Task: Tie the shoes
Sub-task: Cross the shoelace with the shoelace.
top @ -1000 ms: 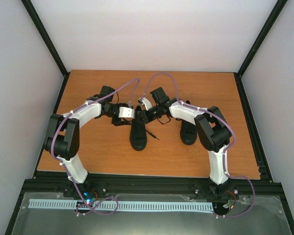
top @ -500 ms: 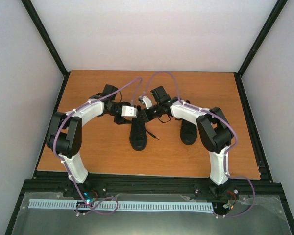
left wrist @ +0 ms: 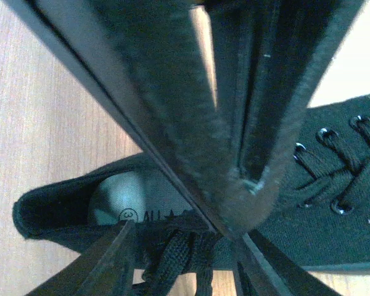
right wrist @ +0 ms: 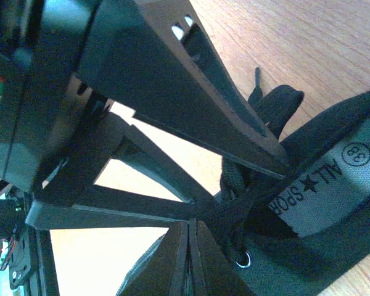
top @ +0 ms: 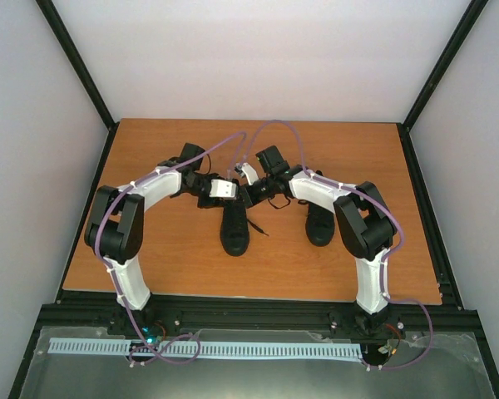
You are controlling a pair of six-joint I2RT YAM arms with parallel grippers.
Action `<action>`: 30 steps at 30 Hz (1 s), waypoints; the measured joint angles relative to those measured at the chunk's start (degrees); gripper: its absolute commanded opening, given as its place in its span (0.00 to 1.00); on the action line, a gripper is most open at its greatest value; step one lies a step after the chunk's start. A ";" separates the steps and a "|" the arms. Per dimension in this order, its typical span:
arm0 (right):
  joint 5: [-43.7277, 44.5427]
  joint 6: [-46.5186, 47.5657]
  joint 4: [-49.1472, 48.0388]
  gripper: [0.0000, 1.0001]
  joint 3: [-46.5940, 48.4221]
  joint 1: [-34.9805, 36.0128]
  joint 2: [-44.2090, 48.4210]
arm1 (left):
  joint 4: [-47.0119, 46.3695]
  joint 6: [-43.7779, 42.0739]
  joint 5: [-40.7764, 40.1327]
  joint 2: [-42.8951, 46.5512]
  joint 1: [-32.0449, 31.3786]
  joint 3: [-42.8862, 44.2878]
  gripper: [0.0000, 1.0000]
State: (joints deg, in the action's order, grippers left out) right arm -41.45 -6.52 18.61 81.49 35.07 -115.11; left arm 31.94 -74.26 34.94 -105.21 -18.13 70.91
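Note:
Two black shoes stand on the wooden table: one in the middle (top: 234,231) and one to its right (top: 319,223). Both grippers meet over the heel end of the middle shoe. My left gripper (top: 225,190) is closing, and a bunch of black lace (left wrist: 182,250) hangs at its tip (left wrist: 234,229), above the shoe's opening (left wrist: 120,200). My right gripper (top: 248,184) is shut on a lace strand (right wrist: 233,179) next to the insole label (right wrist: 320,185). A loose lace end (top: 260,229) trails to the right of the middle shoe.
The wooden table (top: 166,258) is walled in by a black frame, with white walls at the back and sides. The right arm's forearm crosses above the right shoe. Purple cables (top: 270,126) loop over both arms.
My left arm has moved to the right, bringing its gripper closer to the right gripper over the middle shoe. The right arm and both shoes have barely moved.

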 measured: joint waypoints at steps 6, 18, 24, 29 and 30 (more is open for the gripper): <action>-0.81 0.13 0.00 0.03 0.00 0.00 0.00 | -0.13 1.79 0.48 -1.18 -0.02 0.87 0.23; -2.45 0.52 0.02 0.27 0.00 -0.09 0.07 | 1.44 4.52 2.54 -1.29 -0.04 1.81 0.01; -3.58 0.02 -1.16 0.22 -2.73 -3.32 2.73 | 0.24 6.05 2.58 -1.29 -0.04 1.31 0.01; -2.27 -0.02 -1.79 0.10 -3.06 -5.95 3.61 | -0.39 6.97 2.60 -1.27 -0.04 0.83 0.01; -2.16 0.04 -1.77 0.10 -3.04 -5.97 3.34 | -0.46 7.02 2.60 -1.25 -0.04 0.81 0.01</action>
State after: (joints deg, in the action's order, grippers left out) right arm -43.62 -6.48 16.84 78.46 29.10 -111.77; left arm 31.48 -67.24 37.54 -106.45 -18.17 71.72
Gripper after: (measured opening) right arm 0.117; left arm 0.032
